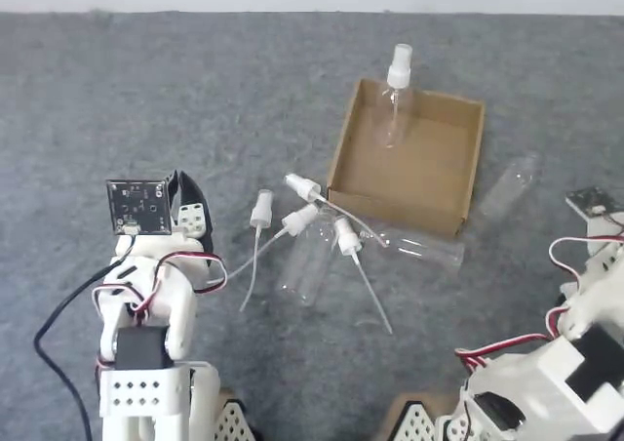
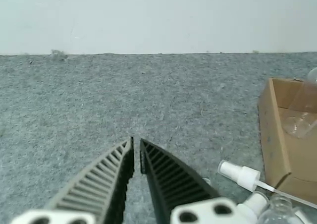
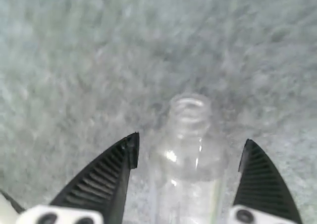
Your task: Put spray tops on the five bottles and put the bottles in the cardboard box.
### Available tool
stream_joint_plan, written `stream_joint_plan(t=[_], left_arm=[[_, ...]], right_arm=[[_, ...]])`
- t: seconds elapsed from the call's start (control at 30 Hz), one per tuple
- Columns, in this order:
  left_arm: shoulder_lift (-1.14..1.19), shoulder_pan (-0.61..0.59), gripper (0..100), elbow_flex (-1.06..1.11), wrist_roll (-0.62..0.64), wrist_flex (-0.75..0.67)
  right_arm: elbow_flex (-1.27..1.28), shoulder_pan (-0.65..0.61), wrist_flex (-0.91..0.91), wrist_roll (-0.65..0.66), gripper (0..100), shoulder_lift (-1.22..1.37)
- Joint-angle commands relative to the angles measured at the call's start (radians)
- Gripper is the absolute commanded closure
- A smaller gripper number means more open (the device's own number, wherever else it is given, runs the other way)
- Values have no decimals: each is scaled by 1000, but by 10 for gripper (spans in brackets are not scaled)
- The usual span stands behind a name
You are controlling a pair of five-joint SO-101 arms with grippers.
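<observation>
A clear bottle with a white spray top leans in the cardboard box. A capless bottle lies right of the box, and two more lie in front of it. Several loose spray tops with long tubes lie among them. My left gripper is shut and empty, hovering left of the spray tops. My right gripper is open, with its fingers on either side of a capless clear bottle whose neck points away.
Grey carpet covers the table up to a white wall at the back. The left arm's base stands at the front left, the right arm at the front right edge. Open carpet lies left of and behind the box.
</observation>
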Motion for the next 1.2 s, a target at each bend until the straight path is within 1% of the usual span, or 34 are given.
stream_joint_plan(t=[0.0, 0.3, 0.37, 0.47, 0.5, 0.57, 0.67, 0.73, 0.83, 0.9, 1.0, 1.1, 1.17], left_arm=[[-9, -2, 989, -5, 6, -31], [-9, -2, 989, -5, 6, -31], [-9, -2, 989, -5, 6, -31], [-8, -2, 989, -8, 6, -25], [-6, -2, 989, -12, 6, -14], [-5, -2, 989, -41, 5, 23], [-5, -2, 989, -97, -2, 81], [-3, -2, 989, -134, -32, 109], [55, -2, 989, -242, -61, 203], [157, -2, 989, -334, -104, 269], [374, -2, 988, -472, -190, 330], [620, -2, 987, -618, -229, 399], [769, 0, 987, -713, -232, 439]], right_arm=[[-63, 45, 22, 66, 720, -70], [-41, 76, 21, 75, 731, -67], [-12, 71, 15, 75, 783, -67], [23, 61, 12, 68, 908, -67], [25, 51, 12, 46, 946, -67], [20, 27, 12, -48, 998, -68], [12, -42, -35, -209, 991, -77], [-11, -93, -62, -319, 994, -76], [-51, -145, -70, -466, 994, -68], [-69, -159, -73, -529, 994, -68], [-83, -174, -99, -595, 994, -67], [-86, -177, -145, -655, 993, -67], [-86, -176, -160, -667, 993, -67]])
